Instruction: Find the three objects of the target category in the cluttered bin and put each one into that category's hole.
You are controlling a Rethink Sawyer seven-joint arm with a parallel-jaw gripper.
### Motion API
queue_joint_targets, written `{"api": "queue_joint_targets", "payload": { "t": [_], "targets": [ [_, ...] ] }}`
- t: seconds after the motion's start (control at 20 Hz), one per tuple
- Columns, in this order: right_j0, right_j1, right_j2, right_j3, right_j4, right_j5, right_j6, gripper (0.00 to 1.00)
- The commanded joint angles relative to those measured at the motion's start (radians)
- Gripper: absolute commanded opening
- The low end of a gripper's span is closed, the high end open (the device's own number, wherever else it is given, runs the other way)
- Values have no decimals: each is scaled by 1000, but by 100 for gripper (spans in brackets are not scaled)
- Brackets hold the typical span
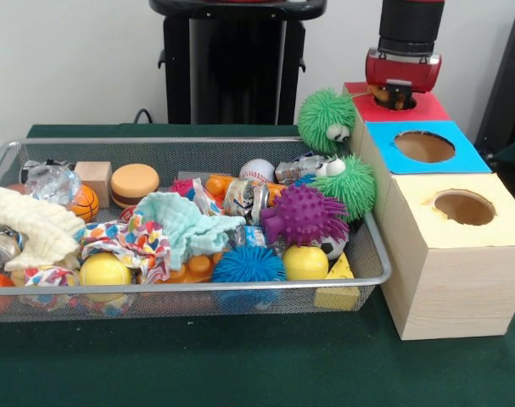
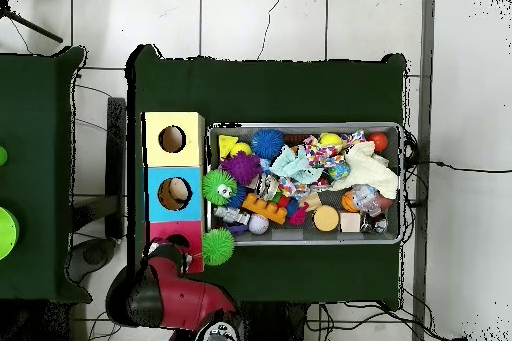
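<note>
On the green table (image 1: 198, 373) sits a wire bin (image 1: 19, 153) crammed with toys and cloths, seen from the front. At its left end lie a cream cloth (image 1: 28, 222), a crumpled clear wrapper (image 1: 52, 182), a small orange basketball (image 1: 85, 202) and a wooden cube (image 1: 95, 176). Next comes a toy burger (image 1: 134, 184), then a patterned cloth (image 1: 134, 242) with a yellow ball (image 1: 104, 270) just below it. A pale teal cloth (image 1: 185, 222) lies in the middle. Near the front rim rests a blue spiky ball (image 1: 248, 264), with a second yellow ball (image 1: 305, 263) beside it. Behind these is a purple spiky ball (image 1: 304, 214), and farther back a baseball (image 1: 257, 170). A green spiky ball (image 1: 349, 185) presses against the bin's right end, and a green fuzzy ball (image 1: 325, 119) with a small face sits just outside the far right corner, touching the red box.

Right of the bin stand three boxes in a row, each with a round hole on top: a pale yellow box (image 1: 452, 271) nearest, a blue box (image 1: 422, 148) behind it, and a red box (image 1: 384, 106) farthest back. The hand (image 1: 400, 89) hangs directly over the red box's hole, its tips at the opening; whether it is clenched or released cannot be told. From overhead, the arm (image 2: 170, 292) reaches over the red box.
</note>
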Motion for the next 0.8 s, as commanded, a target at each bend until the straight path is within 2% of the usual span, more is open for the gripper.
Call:
{"api": "queue_joint_targets", "payload": {
  "t": [0.05, 0.2, 0.4, 0.55, 0.8],
  "targets": [
    [-72, 220, 81, -24, -47, 22, 157, 0],
    [-38, 293, 50, -51, -40, -47, 172, 0],
    [64, 345, -43, -90, 55, -38, 167, 0],
    [118, 383, -79, -113, 115, -41, 190, 0],
    [112, 448, -56, -148, 102, -126, 238, 0]
  ]
}}
